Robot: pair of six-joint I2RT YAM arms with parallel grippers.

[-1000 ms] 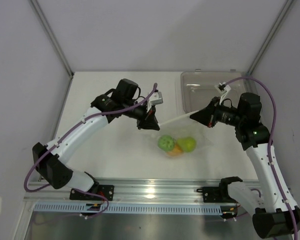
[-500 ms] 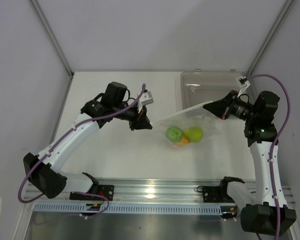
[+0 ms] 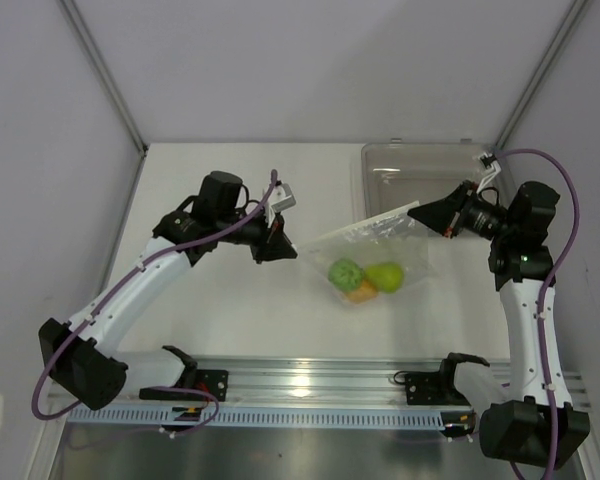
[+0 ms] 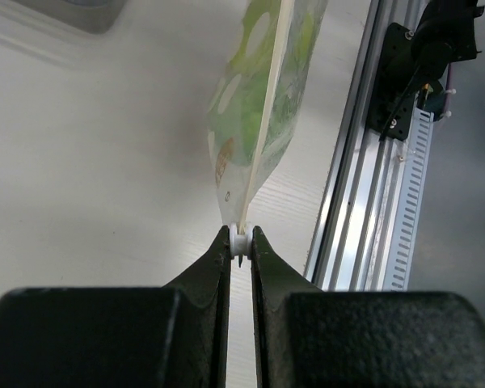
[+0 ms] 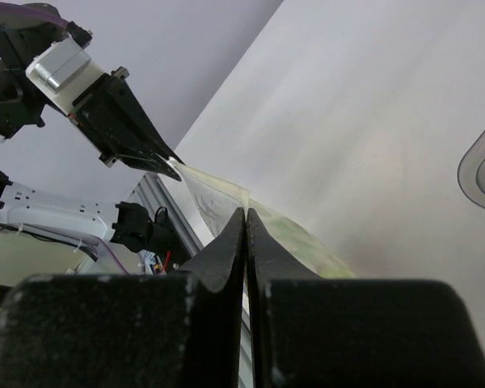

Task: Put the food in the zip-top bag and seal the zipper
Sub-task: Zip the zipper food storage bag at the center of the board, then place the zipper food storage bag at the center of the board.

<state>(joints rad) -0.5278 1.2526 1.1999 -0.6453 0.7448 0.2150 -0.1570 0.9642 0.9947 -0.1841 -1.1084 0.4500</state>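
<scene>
Pinching opposite top corners of small clear dotted plastic bag (image 3: 380, 232), left gripper (image 3: 292, 250) and right gripper (image 3: 415, 210), lime-green and orange round fruit pieces (image 3: 345, 271) inside.

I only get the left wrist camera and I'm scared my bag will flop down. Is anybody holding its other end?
Observer: Yes. The right tool is shut on the far top corner of the zip-top bag, so its top edge stretches between the two tools.
Operator: How many food bits are inside? I just see green stuff.
Observer: Three. The top view shows a green piece, a second green piece and an orange piece, all bunched in the bag's low end.
Operator: Is anything else on the table?
Observer: A clear tray sits at the far right corner, beyond the bag.
</scene>
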